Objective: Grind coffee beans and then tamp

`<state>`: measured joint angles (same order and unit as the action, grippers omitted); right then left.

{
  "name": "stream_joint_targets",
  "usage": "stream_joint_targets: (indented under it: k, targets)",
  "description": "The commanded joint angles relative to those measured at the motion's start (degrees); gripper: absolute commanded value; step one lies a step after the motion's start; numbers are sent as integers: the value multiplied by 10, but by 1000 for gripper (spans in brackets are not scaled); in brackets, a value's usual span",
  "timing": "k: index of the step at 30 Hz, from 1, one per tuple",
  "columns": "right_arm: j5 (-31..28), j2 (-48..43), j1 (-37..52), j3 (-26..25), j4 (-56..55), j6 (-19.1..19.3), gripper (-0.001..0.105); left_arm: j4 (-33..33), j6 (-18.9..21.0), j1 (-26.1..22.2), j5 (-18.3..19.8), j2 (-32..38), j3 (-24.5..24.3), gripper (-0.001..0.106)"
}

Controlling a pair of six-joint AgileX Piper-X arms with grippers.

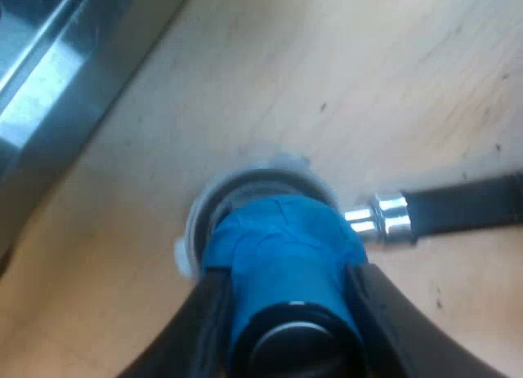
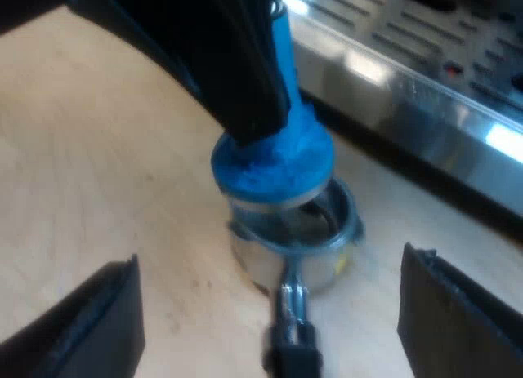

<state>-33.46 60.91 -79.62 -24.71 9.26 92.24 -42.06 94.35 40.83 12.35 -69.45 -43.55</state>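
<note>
My left gripper [image 1: 286, 313] is shut on the blue tamper [image 1: 282, 255], whose base sits at the rim of the metal holder's basket [image 1: 245, 190] on the wooden table. The holder's dark handle [image 1: 466, 208] lies flat, joined by a chrome collar. In the right wrist view the blue tamper [image 2: 274, 162] stands tilted over the holder [image 2: 294, 239], partly covering its open basket, with the left gripper's black fingers [image 2: 245, 76] clamped on it. My right gripper [image 2: 270, 313] is open, its two fingers spread wide on either side of the holder's handle [image 2: 292, 345], apart from it.
The espresso machine's steel drip tray [image 2: 425, 84] with its slotted grille stands just beyond the holder. Its steel edge [image 1: 57, 76] also runs past the tamper in the left wrist view. Bare wooden table [image 1: 368, 84] surrounds the holder.
</note>
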Motion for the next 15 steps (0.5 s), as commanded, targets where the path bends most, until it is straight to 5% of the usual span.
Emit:
stream_joint_targets:
  k: [1, 15]
  targets:
    - [14, -4, 1, -15, 4, 20, 67, -18, 0, -1, -13, 21, -5, 0]
    - [58, -4, 7, -48, -29, 31, 67, -43, -6, -138, -13, 50, 41, 0]
